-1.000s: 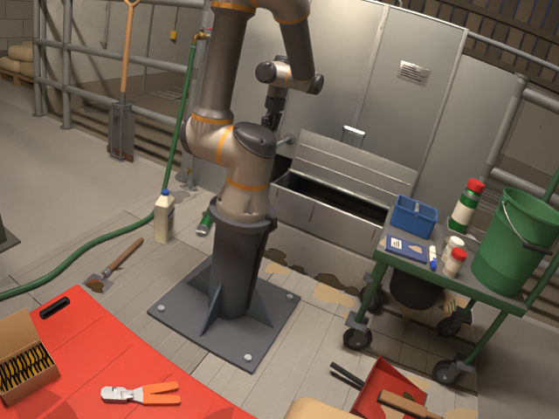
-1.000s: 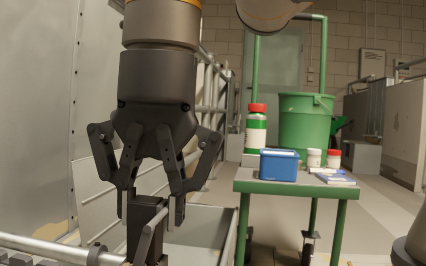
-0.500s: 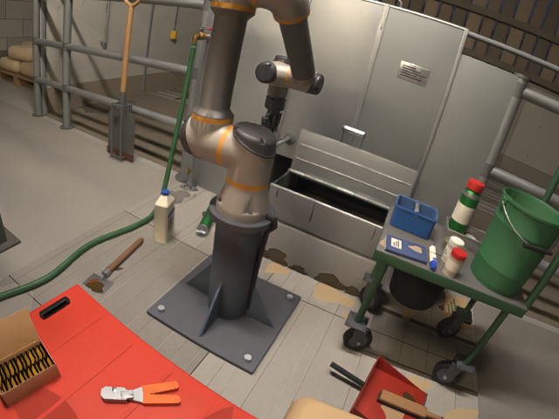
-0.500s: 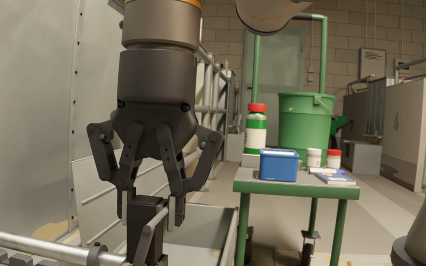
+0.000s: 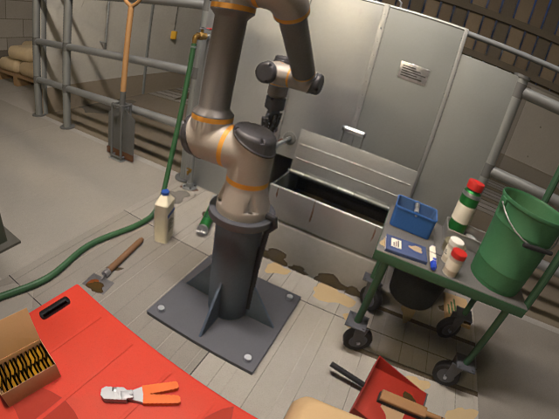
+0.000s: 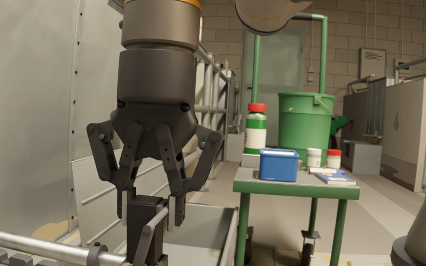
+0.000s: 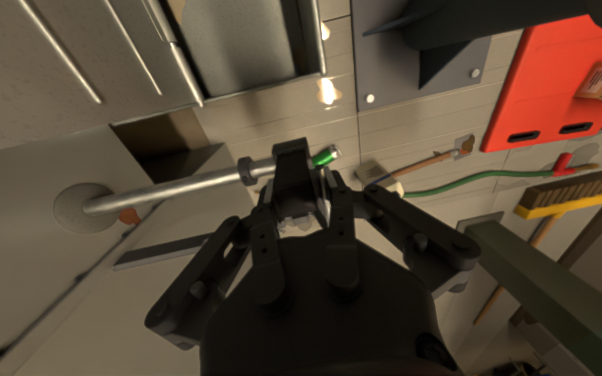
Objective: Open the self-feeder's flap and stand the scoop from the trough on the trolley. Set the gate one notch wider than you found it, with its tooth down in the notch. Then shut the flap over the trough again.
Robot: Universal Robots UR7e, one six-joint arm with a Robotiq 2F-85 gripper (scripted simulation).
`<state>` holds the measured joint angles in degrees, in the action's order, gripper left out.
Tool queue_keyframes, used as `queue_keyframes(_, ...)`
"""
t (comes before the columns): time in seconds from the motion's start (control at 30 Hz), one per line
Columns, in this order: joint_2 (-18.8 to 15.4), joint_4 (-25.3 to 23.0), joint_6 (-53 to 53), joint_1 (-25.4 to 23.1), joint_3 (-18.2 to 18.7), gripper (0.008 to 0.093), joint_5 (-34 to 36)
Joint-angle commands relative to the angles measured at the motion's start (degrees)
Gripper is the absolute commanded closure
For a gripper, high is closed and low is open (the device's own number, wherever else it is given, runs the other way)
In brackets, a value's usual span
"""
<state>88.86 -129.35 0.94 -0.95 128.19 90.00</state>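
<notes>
The feeder's flap [image 5: 347, 155] stands raised against the steel cabinet, and the trough [image 5: 332, 200] below it lies open. I grip the black gate handle [image 6: 144, 216] with my gripper [image 6: 147, 210], at the trough's left end. The handle sits on a steel rod [image 7: 170, 187] that runs out of the feeder's side wall. Grey notch teeth [image 6: 12, 258] show below the rod. On the green trolley [image 5: 444, 270] a blue box [image 5: 413, 215] holds a small upright metal piece; I cannot tell if it is the scoop.
The feeder's side wall is right beside my fingers. The trolley carries a green bucket [image 5: 519, 239], a red-capped bottle [image 5: 465, 205], two jars and a blue book. A green hose [image 5: 90, 243], a white bottle [image 5: 164, 216] and a scraper lie on the floor left of my base.
</notes>
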Motion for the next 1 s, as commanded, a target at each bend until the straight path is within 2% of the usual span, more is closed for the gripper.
queue_keyframes(0.0,0.0,0.0,0.0,0.0,0.0,0.0934,0.0)
queue_keyframes(0.03,0.0,0.0,0.0,0.0,0.0,0.0934,0.0)
queue_keyframes(0.97,0.0,0.0,0.0,0.0,0.0,0.0374,0.0)
